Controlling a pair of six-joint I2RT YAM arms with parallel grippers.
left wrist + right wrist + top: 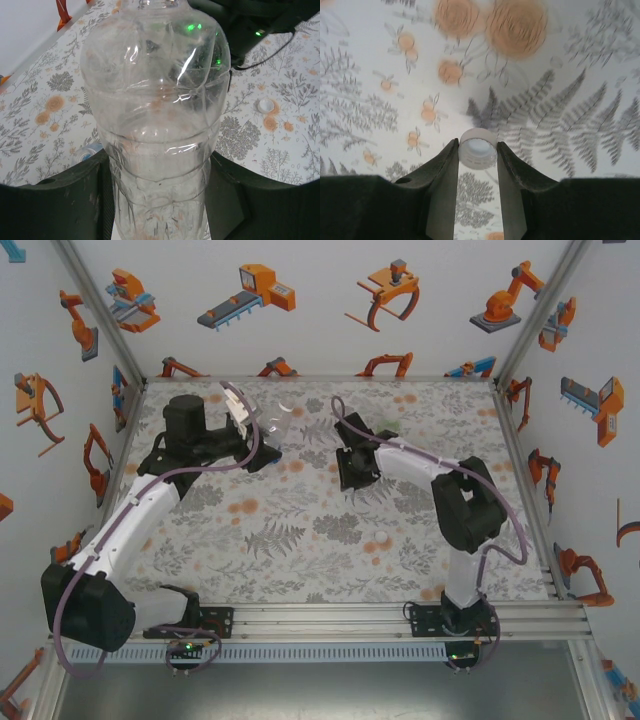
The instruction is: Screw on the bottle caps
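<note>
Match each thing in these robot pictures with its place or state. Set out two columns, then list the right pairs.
Things:
1 clear bottle
2 right gripper
3 loose white cap

Places or states:
A lying on the table
B held by the left gripper
C shut on the second white cap

Pairs: 1-B, 2-C, 3-A
</note>
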